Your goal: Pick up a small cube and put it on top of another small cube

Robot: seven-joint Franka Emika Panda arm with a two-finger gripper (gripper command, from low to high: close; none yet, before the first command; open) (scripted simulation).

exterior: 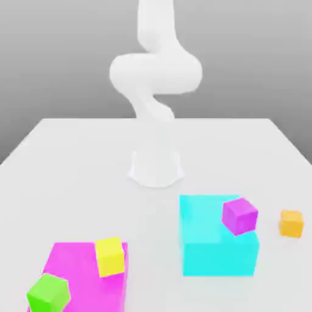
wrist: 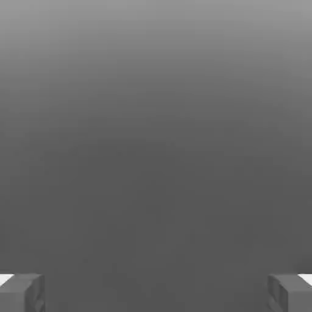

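Observation:
The small orange cube rests on the white table at the exterior view's right, beside the big cyan block. A slightly bigger purple cube sits on the cyan block's top right corner. A yellow cube lies on the magenta block, and a green cube sits at that block's front left. The white arm rises from its base at the table's middle. In the hand view my gripper stands open, its two grey fingertips far apart with nothing between them, facing plain grey background.
The white table stretches wide behind the blocks. The arm's round base stands at its centre. The blocks crowd the near edge.

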